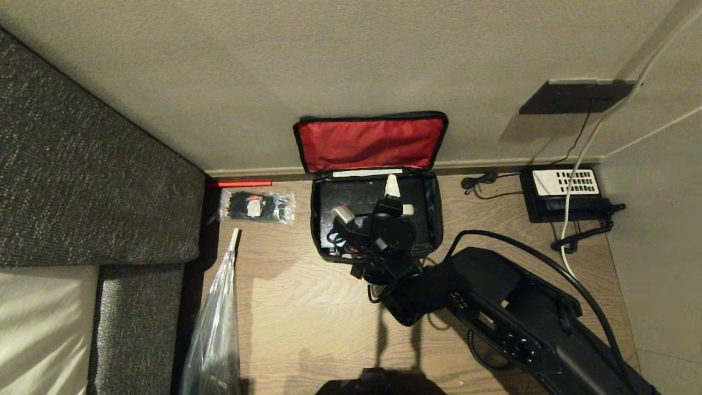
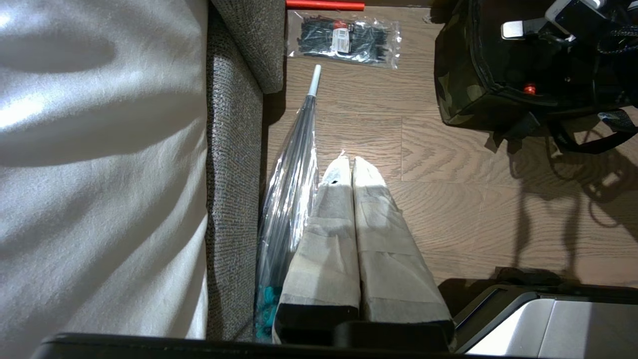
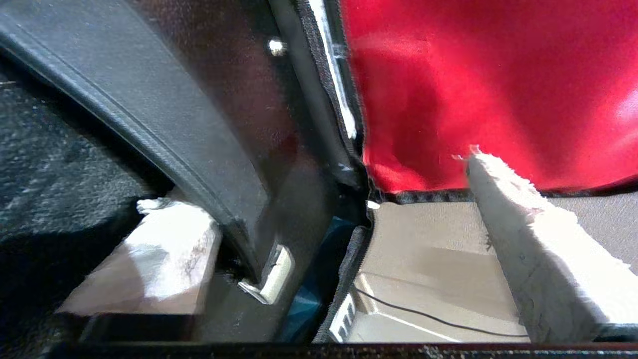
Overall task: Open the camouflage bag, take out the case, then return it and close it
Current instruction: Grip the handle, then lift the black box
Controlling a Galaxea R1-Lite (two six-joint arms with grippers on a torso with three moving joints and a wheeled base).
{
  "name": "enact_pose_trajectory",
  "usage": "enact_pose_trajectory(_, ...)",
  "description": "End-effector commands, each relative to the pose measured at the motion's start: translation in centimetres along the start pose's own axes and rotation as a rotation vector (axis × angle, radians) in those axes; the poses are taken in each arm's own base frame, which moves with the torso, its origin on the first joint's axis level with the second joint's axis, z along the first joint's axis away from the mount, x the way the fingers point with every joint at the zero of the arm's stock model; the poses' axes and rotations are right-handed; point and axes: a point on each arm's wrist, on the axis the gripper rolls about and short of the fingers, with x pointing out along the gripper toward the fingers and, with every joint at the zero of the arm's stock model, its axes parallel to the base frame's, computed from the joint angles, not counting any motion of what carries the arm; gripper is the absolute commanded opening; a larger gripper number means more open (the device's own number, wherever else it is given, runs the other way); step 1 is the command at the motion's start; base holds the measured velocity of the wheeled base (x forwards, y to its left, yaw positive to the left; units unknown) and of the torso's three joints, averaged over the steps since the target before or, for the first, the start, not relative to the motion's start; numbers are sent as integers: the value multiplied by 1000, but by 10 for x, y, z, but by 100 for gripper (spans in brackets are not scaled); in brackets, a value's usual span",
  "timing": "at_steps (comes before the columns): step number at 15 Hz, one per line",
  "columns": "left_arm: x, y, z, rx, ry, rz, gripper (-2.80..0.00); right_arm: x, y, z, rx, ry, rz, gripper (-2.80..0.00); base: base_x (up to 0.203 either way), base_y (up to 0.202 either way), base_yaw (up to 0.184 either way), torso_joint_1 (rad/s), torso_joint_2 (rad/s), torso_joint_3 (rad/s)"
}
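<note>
The grey sofa (image 1: pixel 82 181) fills the side of the scene to the left of the camouflage bag (image 1: pixel 323 219), and a white cushion (image 2: pixel 99 174) lies on its seat. The wooden floor (image 1: pixel 307 307) carries all the other things.

The right arm (image 1: pixel 510 312) comes from the near right of the bag and bends over it. The bag stands against the wall, and its lid (image 1: pixel 370 144) is open and leans up on the wall, so the red lining shows. The case (image 1: pixel 356 195) lies inside the bag, black and flat, and fills almost all of the inside.

The right pincer (image 1: pixel 399 197) is over the far part of the bag, just above the case. Its two white-wrapped fingers (image 3: pixel 528 234) are spread wide; in the right wrist view one finger is on the inner side of the bag's black edge and the other on the outer side, near the red lining. I cannot tell if they touch anything.

A black telephone (image 1: pixel 565 192) with a white keypad stands to the right of the bag, well apart. A clear umbrella (image 1: pixel 216 323) lies to the near left of the bag, beside the sofa. A small clear packet of black ties (image 1: pixel 256 206) lies just left of the bag.

The left pincer (image 2: pixel 349 164) is low over the floor to the near left of the bag, fingers pressed together and holding nothing.
</note>
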Motion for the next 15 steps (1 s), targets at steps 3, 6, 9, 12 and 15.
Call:
enact_pose_trajectory(3,0,0,-1,-1,1,1,-280,-2,6,-2,-2,3,19,-280,0,0,0,0,0,0)
enact_pose_trajectory(6,0,0,-1,-1,1,1,-280,-2,5,-1,3,2,18,-280,0,0,0,0,0,0)
enact_pose_trajectory(9,0,0,-1,-1,2,1,-280,-4,5,1,9,-3,17,-280,0,0,0,0,0,0)
enact_pose_trajectory(12,0,0,-1,-1,2,1,-280,-7,5,4,15,-9,19,-280,0,0,0,0,0,0)
enact_pose_trajectory(15,0,0,-1,-1,1,1,-280,-9,5,6,18,-14,23,-280,0,0,0,0,0,0)
